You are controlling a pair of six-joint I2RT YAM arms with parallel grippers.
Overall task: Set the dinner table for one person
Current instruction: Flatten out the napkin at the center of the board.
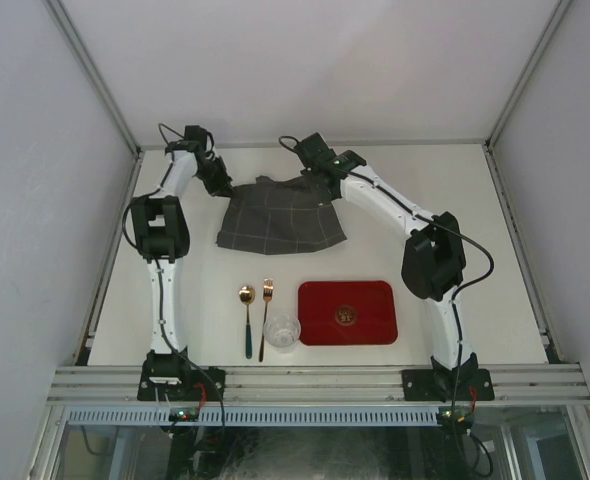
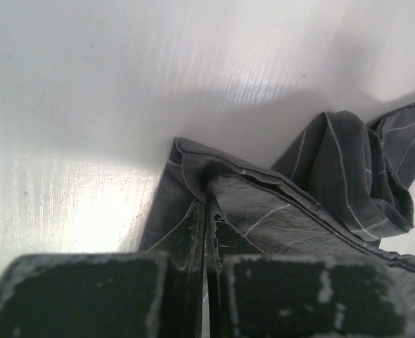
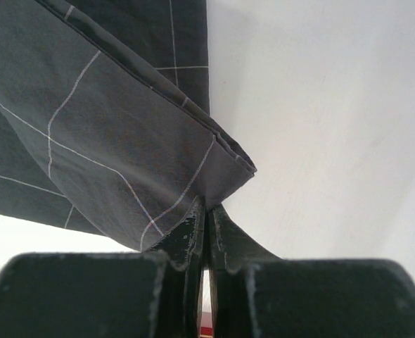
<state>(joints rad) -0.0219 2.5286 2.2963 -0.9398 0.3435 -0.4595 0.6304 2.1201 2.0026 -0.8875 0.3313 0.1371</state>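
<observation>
At the far side of the tabletop (image 1: 455,190), which fills the floor of the white booth from the aluminium rail by the arm bases to the back wall, both arms hold one dark grey checked cloth (image 1: 280,225). The left tool (image 2: 206,204) is closed on the far left corner of it, and the right tool (image 3: 206,204) is closed on the far right corner, each with only a little of the hem between the jaws. I think here is the first danger: the bite is thin, so one corner may slip out if the arms pull apart too strongly or not at the same time. The far edge between them is bunched, so an unequal pull would leave folds. If the cloth is drawn toward the near side, its loose edge could push the spoon (image 1: 246,315) and the fork (image 1: 265,315), or tip the glass (image 1: 282,332) beside the red tray (image 1: 320,300), because these lie just in front of it. The surface is off-white, smooth and a little shiny, with fine lines and a bright glare, so the fabric probably slides easily. Plain pale walls with metal frame bars close the space on three sides.
</observation>
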